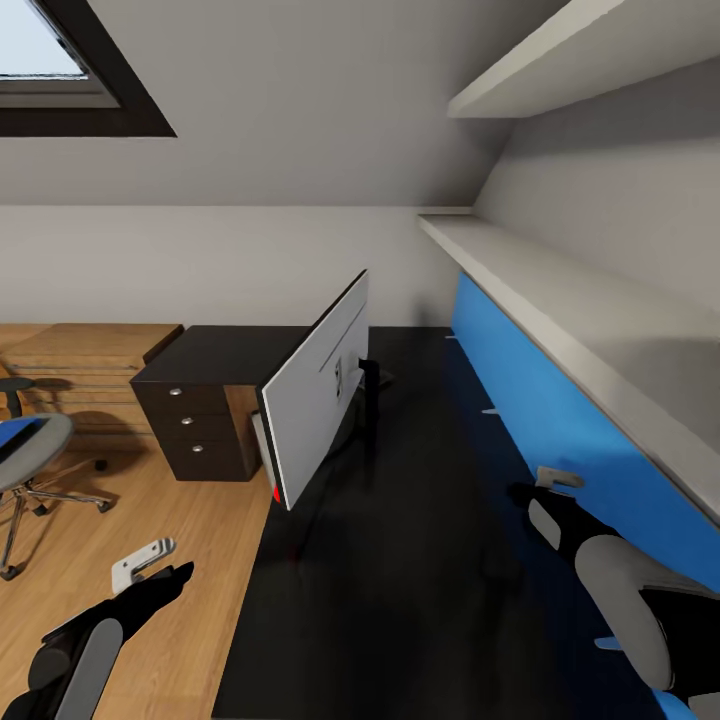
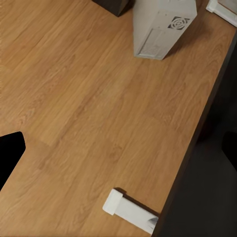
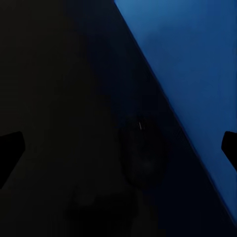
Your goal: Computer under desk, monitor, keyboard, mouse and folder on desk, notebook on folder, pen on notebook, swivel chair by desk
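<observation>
The screen of the monitor (image 1: 318,392) is turned away from the head camera, so that only its silver-grey back, the thin black stand and a red dot at the lower corner are seen; it stands on the black desk (image 1: 400,600), toward the desk's left edge, tilted across it. The swivel chair (image 1: 25,460) is cut off at the left edge of the head view: part of the grey seat and the chrome wheeled base are shown on the wooden floor (image 1: 150,520), well apart from the desk, and a strip of blue on the seat is taken for the folder (image 1: 12,436), though most of it is out of frame. The computer (image 2: 163,24) is seen in the left wrist view as a light-grey tower standing on the floor just beside the desk's edge, its top cropped. In the right wrist view a dim oval shape, perhaps the mouse (image 3: 143,155), is barely made out on the dark desk near the blue wall panel (image 1: 560,420). The left gripper (image 1: 150,575) is held low over the floor beside the desk, the arm stretched forward; the right gripper (image 1: 545,495) is held over the desk close to the blue panel. In each wrist view the dark fingertips are seen far apart at the frame's edges, so both pairs of jaws are spread wide and nothing is held.
</observation>
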